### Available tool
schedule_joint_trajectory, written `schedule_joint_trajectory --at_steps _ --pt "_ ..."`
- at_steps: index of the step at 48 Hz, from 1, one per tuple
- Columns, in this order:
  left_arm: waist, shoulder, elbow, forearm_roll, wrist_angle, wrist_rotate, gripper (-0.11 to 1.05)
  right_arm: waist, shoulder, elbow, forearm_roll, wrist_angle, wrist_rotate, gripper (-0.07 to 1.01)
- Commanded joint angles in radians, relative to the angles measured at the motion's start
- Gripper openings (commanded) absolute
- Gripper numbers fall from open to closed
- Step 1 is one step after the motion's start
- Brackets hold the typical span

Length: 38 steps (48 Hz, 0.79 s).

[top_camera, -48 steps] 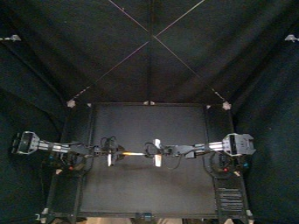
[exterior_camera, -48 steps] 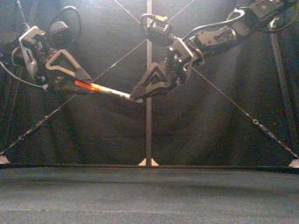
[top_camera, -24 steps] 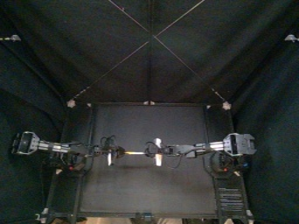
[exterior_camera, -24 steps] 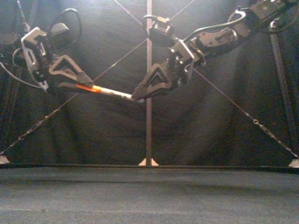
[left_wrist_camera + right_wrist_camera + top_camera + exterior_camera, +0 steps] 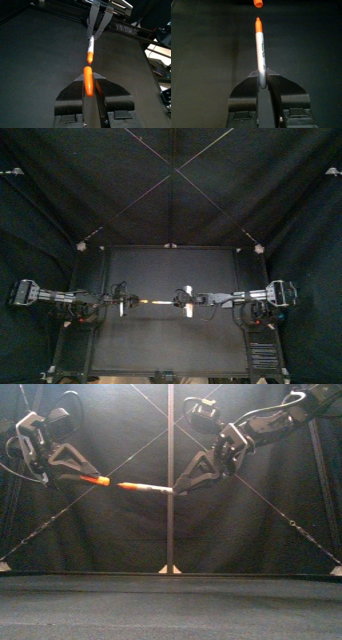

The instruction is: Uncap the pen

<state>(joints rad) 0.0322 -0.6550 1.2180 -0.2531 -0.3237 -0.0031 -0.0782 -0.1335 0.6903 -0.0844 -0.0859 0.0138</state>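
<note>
Your left gripper [image 5: 80,476] is pinched shut on the orange cap [image 5: 94,480], left of centre in the front view and high above the table [image 5: 171,604]. Just to the right, your right gripper [image 5: 182,485] is clamped on the pen [image 5: 147,486], and its orange tip points at the cap across a small gap. Cap and pen lie nearly in one line, apart and not touching. In the top view, both arms meet over the middle of the table.

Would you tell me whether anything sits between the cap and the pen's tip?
Nothing visible does: the cap in the left gripper and the pen in the right gripper face each other across open air.
</note>
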Motion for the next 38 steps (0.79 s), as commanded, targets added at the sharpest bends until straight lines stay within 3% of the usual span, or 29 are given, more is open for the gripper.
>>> schedule_joint_trajectory --at_steps 1,16,38 --pt "-0.005 -0.038 -0.002 0.002 0.015 0.0031 0.45 -0.008 -0.058 0.012 0.003 -0.011 0.000 0.46" --pt "-0.008 -0.124 0.034 0.000 0.080 0.0031 0.45 -0.008 -0.101 0.060 0.003 -0.040 0.000 0.46" --pt "-0.008 -0.130 0.040 0.002 0.081 0.0031 0.45 -0.008 -0.112 0.081 0.005 -0.054 0.000 0.46"
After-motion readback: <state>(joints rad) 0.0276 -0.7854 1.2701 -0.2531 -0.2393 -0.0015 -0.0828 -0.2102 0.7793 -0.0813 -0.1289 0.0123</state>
